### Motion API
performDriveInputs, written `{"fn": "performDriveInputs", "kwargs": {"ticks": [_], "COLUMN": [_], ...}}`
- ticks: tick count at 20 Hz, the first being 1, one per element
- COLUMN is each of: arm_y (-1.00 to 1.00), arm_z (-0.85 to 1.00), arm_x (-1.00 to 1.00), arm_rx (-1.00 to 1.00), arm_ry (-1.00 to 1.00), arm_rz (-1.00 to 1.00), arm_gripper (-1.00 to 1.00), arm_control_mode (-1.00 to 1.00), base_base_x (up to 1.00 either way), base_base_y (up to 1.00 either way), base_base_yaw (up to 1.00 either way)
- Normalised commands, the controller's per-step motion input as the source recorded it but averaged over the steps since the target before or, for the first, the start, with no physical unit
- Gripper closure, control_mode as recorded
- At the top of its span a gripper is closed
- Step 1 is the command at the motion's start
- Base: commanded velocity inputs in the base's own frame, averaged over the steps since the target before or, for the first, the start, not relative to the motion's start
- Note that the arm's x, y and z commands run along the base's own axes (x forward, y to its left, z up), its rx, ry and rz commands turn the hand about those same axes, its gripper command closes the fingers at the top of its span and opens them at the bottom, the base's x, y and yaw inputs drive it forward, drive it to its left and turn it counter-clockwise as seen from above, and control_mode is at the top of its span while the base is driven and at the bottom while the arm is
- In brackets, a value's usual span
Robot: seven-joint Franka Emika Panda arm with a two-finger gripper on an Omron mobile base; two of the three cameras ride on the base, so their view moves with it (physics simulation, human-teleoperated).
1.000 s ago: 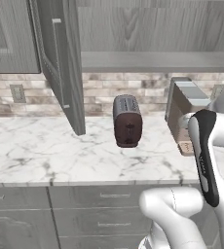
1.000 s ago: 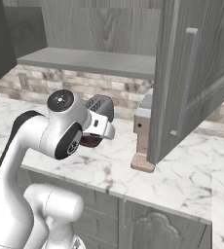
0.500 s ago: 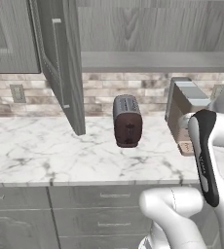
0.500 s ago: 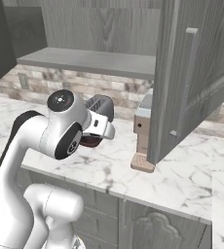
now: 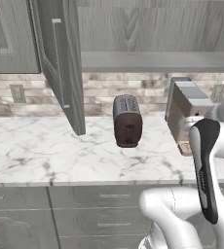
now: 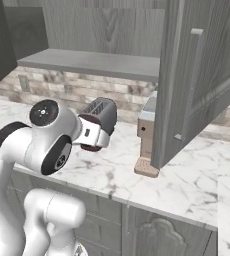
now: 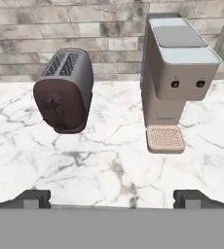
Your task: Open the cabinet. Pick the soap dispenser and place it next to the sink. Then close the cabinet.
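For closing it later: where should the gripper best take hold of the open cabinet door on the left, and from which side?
Probably the slim vertical bar handle on the left cabinet door, which swings out over the marble counter. Come at its panelled face, open gripper fingers either side of the bar.

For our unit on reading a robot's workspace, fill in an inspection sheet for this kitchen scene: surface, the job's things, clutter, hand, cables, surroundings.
Surface: white marble counter, bare in front of the appliances.
Job's things: cabinet above the counter, both doors swung open; its grey shelf carries nothing that can be seen. Soap dispenser and sink: nothing seen.
Clutter: dark toaster and grey coffee machine side by side on the counter, apart from each other.
Hand: hand open, fingertips wide apart, holding nothing, aimed at the counter edge before the two appliances.
Cables: nothing seen.
Surroundings: brick backsplash with a wall outlet; grey drawer fronts below the counter.
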Motion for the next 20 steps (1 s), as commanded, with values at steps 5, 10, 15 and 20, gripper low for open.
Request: {"fn": "performDriveInputs", "kwargs": {"ticks": [5, 10, 15, 20], "arm_y": [0.36, 0.38, 0.39, 0.27], "arm_z": [0.21, 0.36, 0.42, 0.37], "arm_x": [-0.29, -0.22, -0.18, -0.34], "arm_rx": [0.03, 0.0, 0.01, 0.09], "arm_ry": [-0.09, 0.02, 0.01, 0.03], "arm_rz": [-0.08, 0.0, 0.01, 0.03], "arm_gripper": [-1.0, -1.0, -1.0, -1.0], "arm_control_mode": [-1.0, -1.0, -1.0, -1.0], "base_base_x": [0.0, 0.0, 0.0, 0.0], "base_base_y": [0.0, 0.0, 0.0, 0.0], "base_base_yaw": [0.0, 0.0, 0.0, 0.0]}}
